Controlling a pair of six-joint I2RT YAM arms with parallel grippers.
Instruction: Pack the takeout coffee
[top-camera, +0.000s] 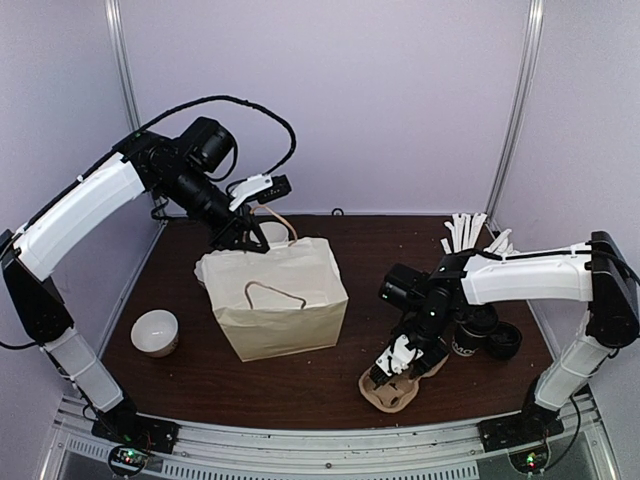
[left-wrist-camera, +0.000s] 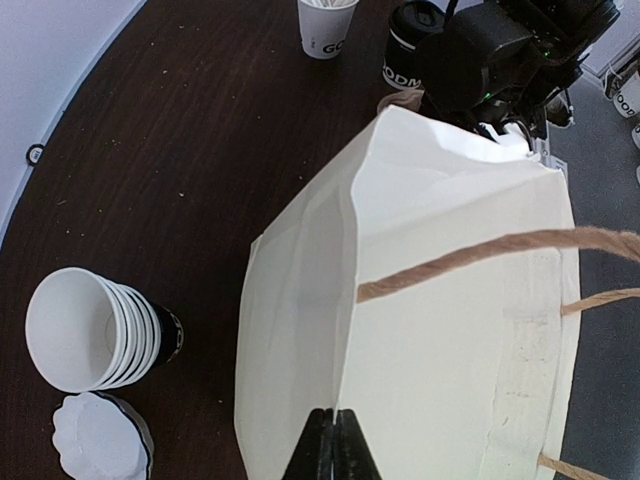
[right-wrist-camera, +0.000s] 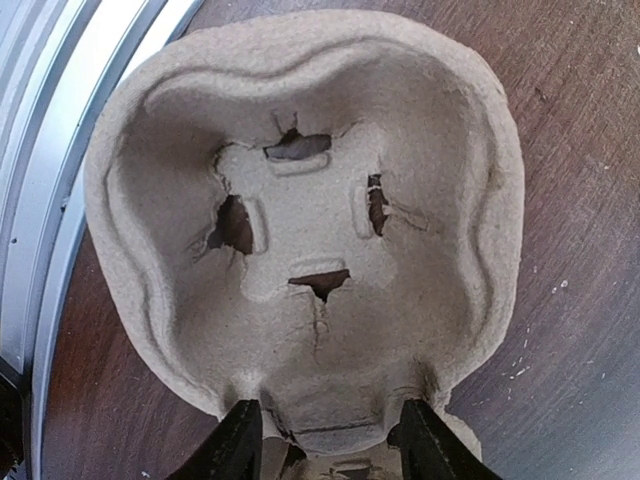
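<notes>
Takeout coffee (left-wrist-camera: 405, 50) half hidden behind right arm (left-wrist-camera: 490, 55), paper bag (left-wrist-camera: 450, 300) cropped

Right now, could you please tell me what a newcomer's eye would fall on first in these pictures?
The cream paper bag standing mid-table, its far rim pinched by the shut left gripper. Then the pulp cup carrier at the near right edge, the right gripper straddling its rim, with the lidded black takeout coffee just behind.

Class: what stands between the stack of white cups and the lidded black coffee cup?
In the top view: the paper bag, then the right arm's wrist.
</notes>
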